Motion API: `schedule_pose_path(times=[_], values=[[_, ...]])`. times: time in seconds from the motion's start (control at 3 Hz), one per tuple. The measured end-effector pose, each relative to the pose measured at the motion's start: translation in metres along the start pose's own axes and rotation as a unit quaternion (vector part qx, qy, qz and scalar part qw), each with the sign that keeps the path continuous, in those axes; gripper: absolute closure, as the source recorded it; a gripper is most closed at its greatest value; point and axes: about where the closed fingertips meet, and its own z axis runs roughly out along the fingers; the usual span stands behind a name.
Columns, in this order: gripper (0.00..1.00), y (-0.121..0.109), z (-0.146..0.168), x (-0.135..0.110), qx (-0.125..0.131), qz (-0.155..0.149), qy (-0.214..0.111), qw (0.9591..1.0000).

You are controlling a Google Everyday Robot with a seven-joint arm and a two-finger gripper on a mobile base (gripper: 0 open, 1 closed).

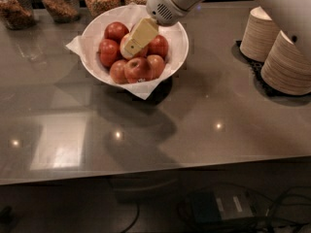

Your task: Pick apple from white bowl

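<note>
Apple spot: the apple (142, 53) sits mid-pile in the bowl (181, 42), hemmed in by red apples (116, 31) on all sides we can see and partly hidden under the gripper (133, 42).

Gripper: it's still above the bowl, over the apple. We honestly can't tell if it's released or clenched from here.

Weight: moderate, we'd guess. It's a solid fruit, no featherweight, but nothing that should strain the arm.

Stiffness: firm, so it shouldn't give under a squeeze. Too hard a pinch would probably bruise it, though.

Slip: the skin looks smooth and glossy and the shape is round, so we'd expect it to squirt out of an off-centre pinch.

Where to grab: across the widest part, coming straight down. The neighbours crowd the sides, so room to slip in looks tight. Our guess is the grip lands on the upper half.

Watch out: the napkin (146, 89) lining the bowl is loose and could shift if the pile gets nudged.

Apple count: seven showing, we reckon. That's one pale, six red.

Bowl count: one white one.

Napkin count: one.

Jars (60, 1): four along the back of the surface (204, 125).

Stacks (289, 64): two piles of tan bowls off to one side, well apart from the bowl.
</note>
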Motion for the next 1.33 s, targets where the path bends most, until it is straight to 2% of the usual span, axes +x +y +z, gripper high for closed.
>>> schedule_pose_path(times=[0.33,0.67,1.33], values=[[0.22,0.002,0.015,0.0,-0.012,0.014,-0.006,0.9998],[0.25,0.002,0.031,0.001,-0.022,0.031,-0.011,0.9992],[0.27,-0.001,0.041,0.007,-0.023,0.044,-0.006,0.9987]])
